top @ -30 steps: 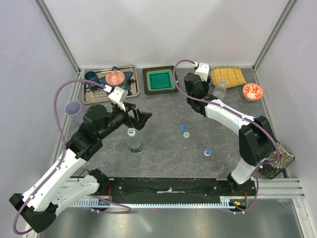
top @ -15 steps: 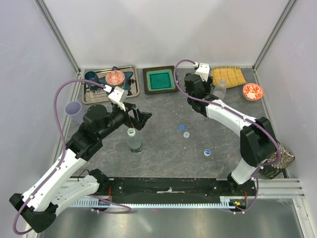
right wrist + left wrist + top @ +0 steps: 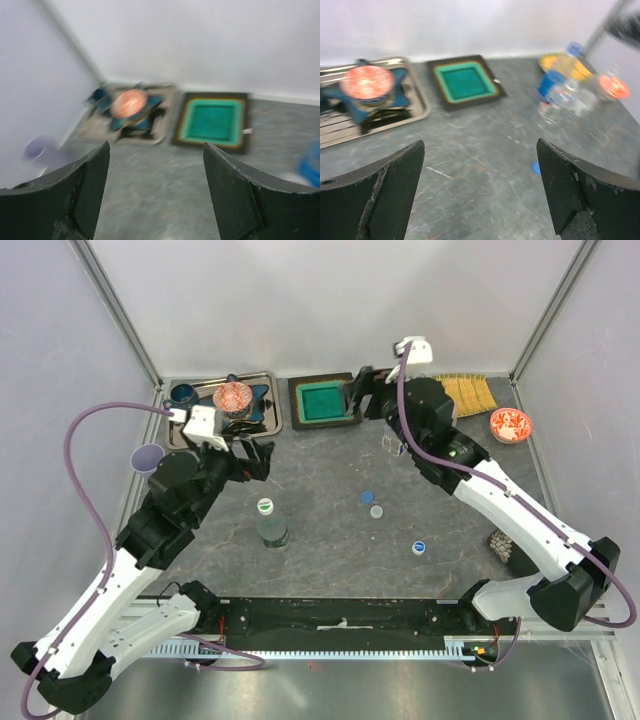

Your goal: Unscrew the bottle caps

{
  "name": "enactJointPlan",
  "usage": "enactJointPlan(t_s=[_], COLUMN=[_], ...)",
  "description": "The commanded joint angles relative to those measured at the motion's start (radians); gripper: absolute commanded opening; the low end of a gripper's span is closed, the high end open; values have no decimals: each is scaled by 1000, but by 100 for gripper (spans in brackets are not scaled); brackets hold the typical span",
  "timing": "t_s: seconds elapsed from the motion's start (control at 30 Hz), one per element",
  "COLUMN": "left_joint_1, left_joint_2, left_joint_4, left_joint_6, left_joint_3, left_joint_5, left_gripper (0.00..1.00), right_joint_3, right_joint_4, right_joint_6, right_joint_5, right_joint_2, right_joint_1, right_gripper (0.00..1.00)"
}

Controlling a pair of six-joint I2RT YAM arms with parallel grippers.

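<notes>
Left gripper [image 3: 260,458] is held open above the table [image 3: 330,540], its fingers spread wide with nothing between them; the right gripper [image 3: 360,395] is likewise open and empty, raised near the green square dish [image 3: 322,402] at the back.

One bottle [image 3: 270,530] is seen standing upright, its long axis vertical, so that its green-and-white cap [image 3: 265,506] faces the overhead camera. It lies just on the base side of the left gripper and well apart from the right one, so the left arm is judged the nearer.

Three loose caps lie in mid-table: a blue cap [image 3: 368,496], a grey cap [image 3: 376,511] just beside it, and a blue-and-white cap [image 3: 419,547] farther toward the bases.

The standing bottle is shown by neither wrist camera. A blurred cluster of clear bottles [image 3: 560,97] is shown best by the left wrist camera and in part at the right edge of the right one; from above it is largely hidden by the right arm.
</notes>
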Motion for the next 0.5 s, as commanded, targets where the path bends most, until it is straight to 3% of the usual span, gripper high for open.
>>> enactJointPlan(t_s=[0.0, 0.2, 0.47], left_joint_1=[4, 18, 31], left_joint_2=[-12, -4, -19], left_joint_4=[-81, -185, -263], left_joint_6=[17, 10, -65], left_joint_3=[94, 136, 121], left_joint_5=[-432, -606, -608], left_gripper=[99, 99, 99], right_joint_3=[-46, -111, -75], right_joint_4=[-62, -71, -50], right_joint_6=[-11, -11, -13], right_joint_5=[-357, -360, -310], right_joint_2=[14, 30, 76], right_joint_1=[110, 298, 435], right_gripper=[83, 89, 98])
